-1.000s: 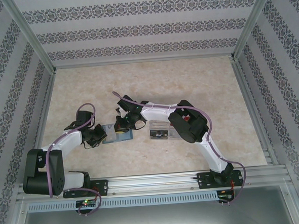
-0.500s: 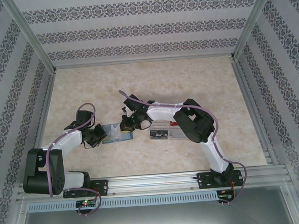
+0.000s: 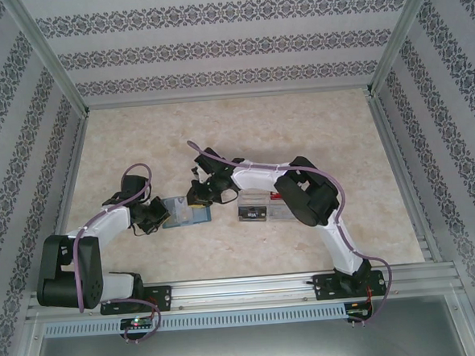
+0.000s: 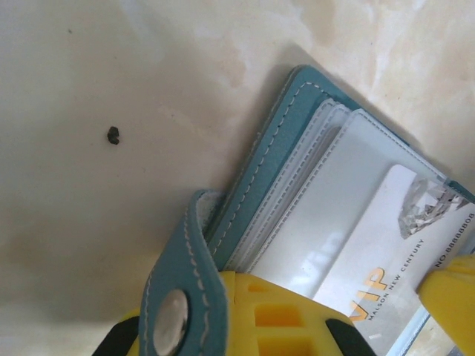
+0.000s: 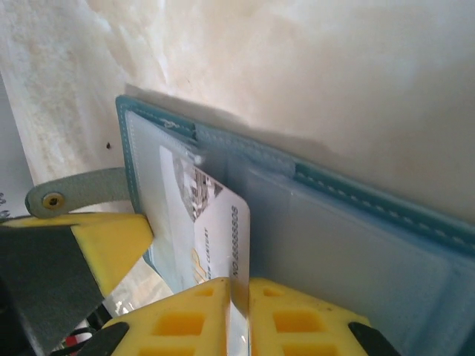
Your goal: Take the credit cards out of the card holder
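The teal card holder point(image 3: 188, 213) lies open on the table between the two arms. My left gripper point(image 3: 160, 216) is shut on its left edge, beside the snap strap point(image 4: 172, 297). In the left wrist view the holder point(image 4: 276, 144) shows clear sleeves and a pale credit card point(image 4: 404, 237) marked VIP. My right gripper point(image 5: 239, 308) is part open around that credit card point(image 5: 215, 222), which stands edge-up between the yellow fingers, partly out of its sleeve. The holder's inner face point(image 5: 356, 245) lies to the right of it.
A clear plastic compartmented box point(image 3: 259, 206) sits just right of the holder, under the right forearm. Aluminium frame rails and patterned walls enclose the table. A small dark speck point(image 4: 113, 135) lies on the marbled tabletop left of the holder.
The right arm has shifted a little to the right. The left arm and the holder have stayed put.
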Tool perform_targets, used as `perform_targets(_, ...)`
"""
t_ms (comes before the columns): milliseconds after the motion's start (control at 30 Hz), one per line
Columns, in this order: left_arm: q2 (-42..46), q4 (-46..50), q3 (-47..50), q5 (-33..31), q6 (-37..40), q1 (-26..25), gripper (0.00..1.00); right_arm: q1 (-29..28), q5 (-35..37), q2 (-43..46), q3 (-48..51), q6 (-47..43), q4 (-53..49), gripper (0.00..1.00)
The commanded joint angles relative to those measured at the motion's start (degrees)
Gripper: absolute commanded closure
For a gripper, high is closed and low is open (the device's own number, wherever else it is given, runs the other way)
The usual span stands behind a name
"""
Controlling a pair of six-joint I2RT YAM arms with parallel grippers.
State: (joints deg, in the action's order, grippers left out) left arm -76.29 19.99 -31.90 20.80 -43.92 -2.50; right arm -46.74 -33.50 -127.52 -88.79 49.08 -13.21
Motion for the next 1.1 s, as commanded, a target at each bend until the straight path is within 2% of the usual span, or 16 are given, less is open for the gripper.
perform_targets(0,-2.20,2.95,0.87,-2.59,0.66,0.66,1.00,-0.53,0.54,-1.74,-1.43,0.80,0.47,0.86)
perform_targets(67,-2.16,2.95,0.83,-2.55,0.60,0.66,1.00,-0.46,0.81,-1.59,-0.97,0.82,0.54,0.88)
perform_targets(167,-2.28,2.86,0.79,-2.58,0.56,0.66,1.00,-0.37,0.97,-1.02,-0.19,0.69,0.57,1.00)
perform_targets(400,-2.31,3.02,0.53,-2.64,0.77,0.66,1.00,0.82,2.66,3.50,4.09,-0.54,0.57,1.00)
perform_targets(733,-2.70,2.64,-0.56,-2.17,0.81,0.66,1.00,3.09,5.77,15.07,7.73,-9.15,-7.28,1.00)
perform_targets(900,-2.45,2.85,-1.31,-1.54,1.10,0.63,1.00,3.59,7.15,20.17,5.37,-18.18,-15.87,1.00)
perform_targets(1067,-1.61,3.45,-2.65,-1.06,1.69,0.66,0.99,2.10,17.94,26.03,1.49,-34.29,-30.10,1.00)
